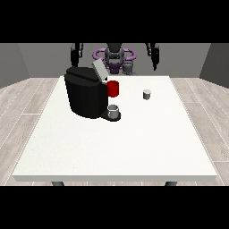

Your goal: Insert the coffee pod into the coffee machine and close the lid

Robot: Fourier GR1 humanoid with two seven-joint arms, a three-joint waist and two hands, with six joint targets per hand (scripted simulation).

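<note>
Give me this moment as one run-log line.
small grey coffee pod: on white table, untouched | black coffee machine: lid open | both hands raised, off table

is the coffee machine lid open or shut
Open. The grey lid stands tilted up from the top of the black coffee machine, not lying flat on it.

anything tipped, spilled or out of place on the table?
Nothing stands out. The coffee machine stands upright with its lid raised, a cup on its tray, and the coffee pod upright to its side. No spill shows on the table.
</note>
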